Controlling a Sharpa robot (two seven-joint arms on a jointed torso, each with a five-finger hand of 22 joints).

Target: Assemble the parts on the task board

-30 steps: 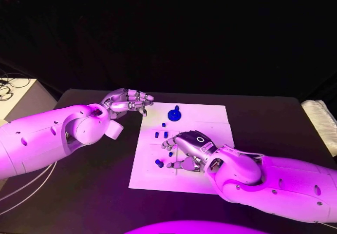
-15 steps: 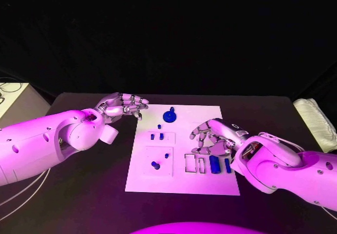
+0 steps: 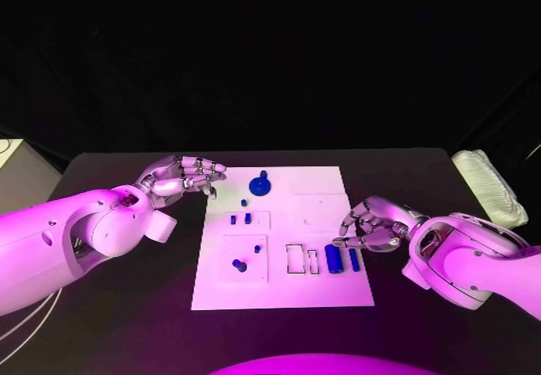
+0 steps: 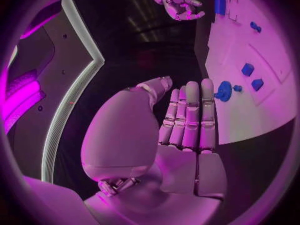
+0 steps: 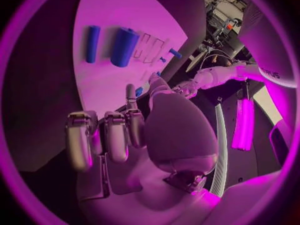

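The task board (image 3: 302,293) lies between the two hands, blue parts (image 3: 334,258) just beside the right hand (image 3: 370,226), whose fingers curl inward, apparently around nothing. The left hand (image 3: 180,175) hovers off the board's far corner, fingers together, empty.

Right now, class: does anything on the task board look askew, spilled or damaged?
Nothing stands out. The task board lies flat on the table, and the blue parts, among them the round part and the two cylinders, sit on it in order. The left hand and the right hand hold nothing.
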